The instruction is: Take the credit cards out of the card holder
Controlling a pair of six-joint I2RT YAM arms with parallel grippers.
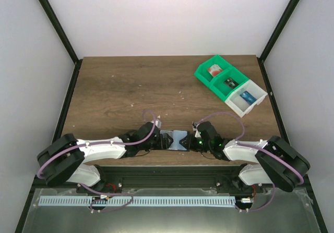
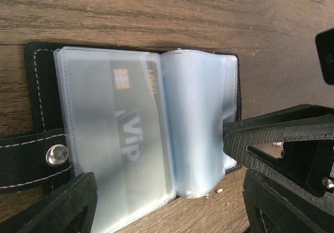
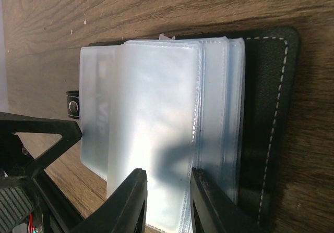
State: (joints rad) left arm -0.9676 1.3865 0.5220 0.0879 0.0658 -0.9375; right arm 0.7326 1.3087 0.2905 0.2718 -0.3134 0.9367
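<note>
card holder (image 1: 177, 139) lies opened flat on the wooden surface (image 1: 120, 87), close to the near edge and squarely between the two arms. its black stitched cover faces down and its clear sleeves face up.

from where i stand, the thing that matters is which half the card sits in. the one card i can make out, a vip card (image 2: 133, 139) with a gold chip, is tucked in the top sleeve on the half beside the snap strap (image 2: 31, 157). that is the left arm's side.

the left tool (image 2: 168, 191) hangs over that half with its fingers spread wide apart, gripping nothing. the card lies just ahead of it, with its long axis running toward the tool rather than across it.

the right tool (image 3: 167, 178) is on the opposite half. its fingers are drawn close together with nothing caught between them, and the clear sleeves lie beneath their tips. i see no card in the leaves beneath it, though they are cloudy.

so the left arm is the nearer one for the pull. i'd guess the card has to slide out along its length, but i cannot tell which edge of the sleeve is open. no card is out yet.

the green and white bins (image 1: 229, 84) sit side by side at the far right.
</note>
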